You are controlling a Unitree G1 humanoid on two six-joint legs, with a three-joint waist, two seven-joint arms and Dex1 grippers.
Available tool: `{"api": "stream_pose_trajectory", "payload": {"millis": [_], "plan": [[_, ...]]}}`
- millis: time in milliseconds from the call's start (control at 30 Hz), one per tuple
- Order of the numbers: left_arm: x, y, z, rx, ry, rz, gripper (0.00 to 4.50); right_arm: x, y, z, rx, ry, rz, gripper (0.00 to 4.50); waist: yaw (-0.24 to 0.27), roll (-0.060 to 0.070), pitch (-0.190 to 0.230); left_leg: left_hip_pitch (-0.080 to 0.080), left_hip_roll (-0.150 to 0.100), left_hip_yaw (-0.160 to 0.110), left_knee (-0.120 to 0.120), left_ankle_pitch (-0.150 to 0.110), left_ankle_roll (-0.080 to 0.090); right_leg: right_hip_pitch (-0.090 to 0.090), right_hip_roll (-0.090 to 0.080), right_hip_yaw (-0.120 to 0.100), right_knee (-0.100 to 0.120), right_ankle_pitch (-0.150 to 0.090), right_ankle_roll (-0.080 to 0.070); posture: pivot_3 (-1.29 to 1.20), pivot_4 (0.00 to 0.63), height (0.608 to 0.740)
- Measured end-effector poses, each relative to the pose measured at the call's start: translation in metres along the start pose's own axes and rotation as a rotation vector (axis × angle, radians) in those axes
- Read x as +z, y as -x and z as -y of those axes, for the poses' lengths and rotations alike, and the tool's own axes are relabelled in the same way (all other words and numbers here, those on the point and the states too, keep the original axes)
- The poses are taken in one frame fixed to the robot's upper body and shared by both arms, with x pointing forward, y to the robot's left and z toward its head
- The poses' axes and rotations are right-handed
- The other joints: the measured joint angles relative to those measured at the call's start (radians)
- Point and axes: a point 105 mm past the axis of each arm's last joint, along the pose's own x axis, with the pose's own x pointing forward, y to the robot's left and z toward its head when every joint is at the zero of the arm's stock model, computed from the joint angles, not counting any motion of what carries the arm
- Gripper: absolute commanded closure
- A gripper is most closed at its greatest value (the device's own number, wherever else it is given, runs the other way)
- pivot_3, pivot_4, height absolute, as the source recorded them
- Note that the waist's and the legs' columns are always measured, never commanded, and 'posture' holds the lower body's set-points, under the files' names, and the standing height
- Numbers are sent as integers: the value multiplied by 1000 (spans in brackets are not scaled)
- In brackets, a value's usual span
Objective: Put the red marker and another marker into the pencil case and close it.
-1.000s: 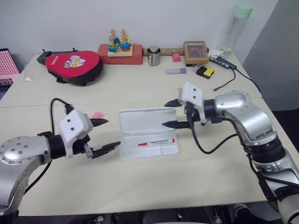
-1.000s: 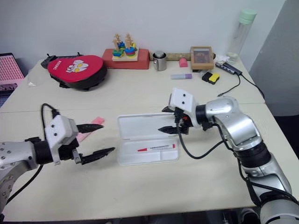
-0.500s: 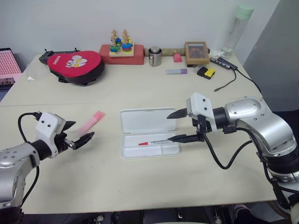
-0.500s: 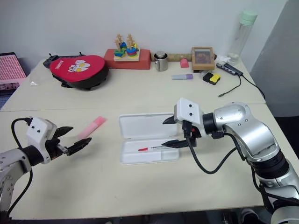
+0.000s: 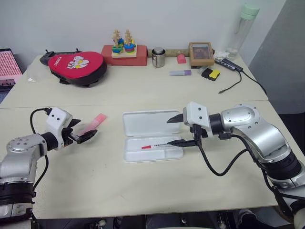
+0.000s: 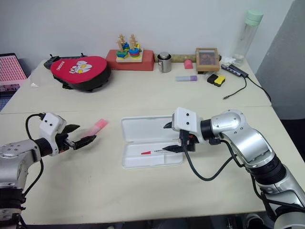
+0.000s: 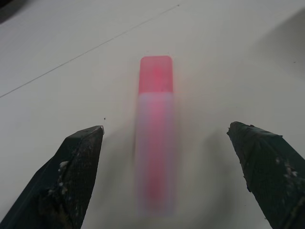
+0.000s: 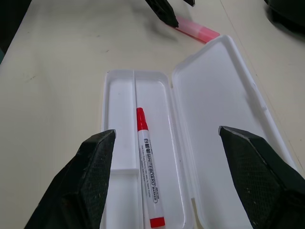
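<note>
The left gripper (image 5: 81, 133), fingers spread, straddles the flat pink highlighter (image 5: 93, 124) at nine o'clock of the open white plastic pencil case (image 5: 151, 135). The right gripper (image 5: 179, 130), also spread, hovers at the case's three o'clock end; inside the tray lies the red-capped white marker (image 8: 148, 173).

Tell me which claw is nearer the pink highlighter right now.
Left. The left claw sits open right at the pink highlighter, its fingers straddling one end. The right claw hangs open over the pencil case, well away.

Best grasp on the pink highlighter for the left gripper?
Pinch the pink highlighter across its narrow width at mid-barrel, coming along its length from the uncapped end. It lies flat on the table, already centred between the open left gripper's fingers.
</note>
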Motion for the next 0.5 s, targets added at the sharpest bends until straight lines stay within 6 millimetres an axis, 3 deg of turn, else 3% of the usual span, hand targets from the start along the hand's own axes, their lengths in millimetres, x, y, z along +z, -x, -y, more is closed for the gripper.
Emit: {"api": "stream_pose_trajectory", "payload": {"millis": [233,500], "plan": [[-6,-18,-3,-27,1,-31,0,3,-4,-1,11,16,-10,874,0,0,0,0,0,0,0,0,0,0,0,0,0,0,0,0,150,740],[-9,-28,-3,-67,33,-56,1444,2,-6,-4,21,22,-13,817,-1,0,0,0,0,-1,0,0,0,0,0,0,1,0,0,0,150,740]]}}
